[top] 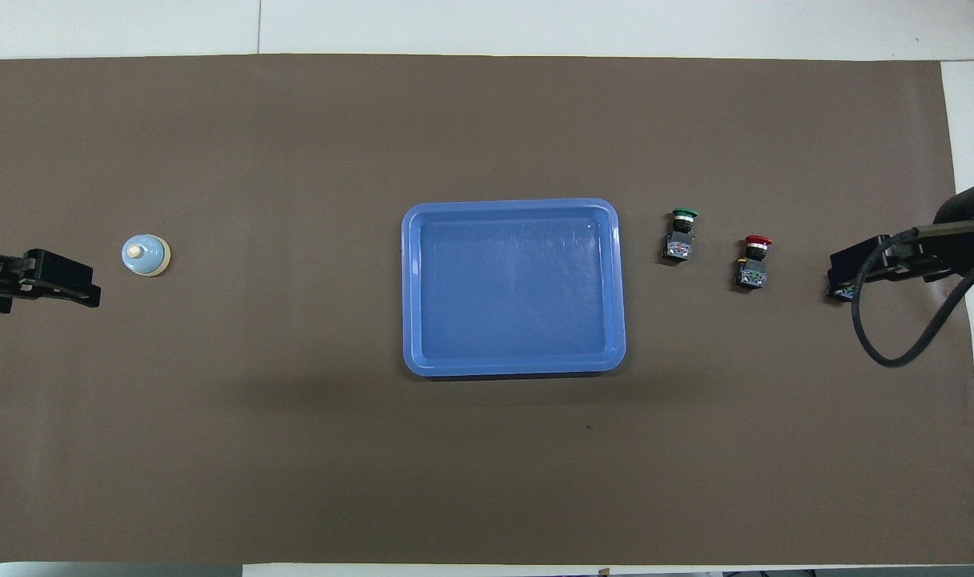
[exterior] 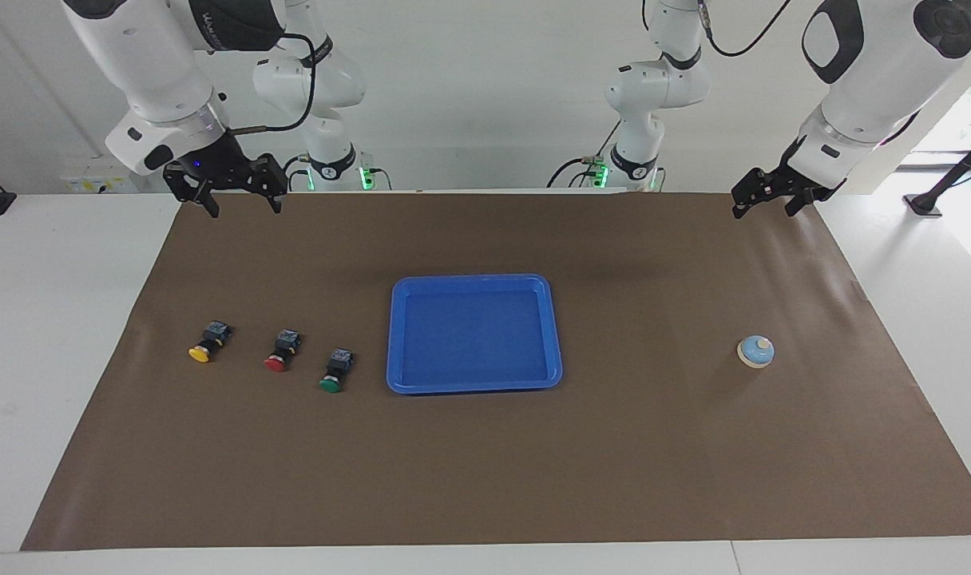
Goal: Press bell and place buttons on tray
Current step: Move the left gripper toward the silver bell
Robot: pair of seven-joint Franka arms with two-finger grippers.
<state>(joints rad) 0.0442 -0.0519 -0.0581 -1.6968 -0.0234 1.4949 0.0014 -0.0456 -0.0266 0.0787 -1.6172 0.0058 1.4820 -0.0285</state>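
Observation:
The blue tray (exterior: 473, 335) lies empty in the middle of the brown mat; it also shows in the overhead view (top: 513, 287). The yellow button (exterior: 204, 344), red button (exterior: 281, 352) and green button (exterior: 335, 373) lie on their sides in a row between the tray and the right arm's end. The bell (exterior: 755, 351) stands toward the left arm's end. My right gripper (exterior: 244, 209) hangs open and empty, raised over the mat's edge at its own end. My left gripper (exterior: 763, 211) hangs open and empty, raised at its end. In the overhead view the right gripper (top: 838, 282) hides the yellow button.
A brown mat (exterior: 485, 479) covers most of the white table. In the overhead view the bell (top: 145, 255), green button (top: 681, 234), red button (top: 754, 260) and left gripper (top: 86, 290) show. A cable (top: 895, 353) loops off the right arm.

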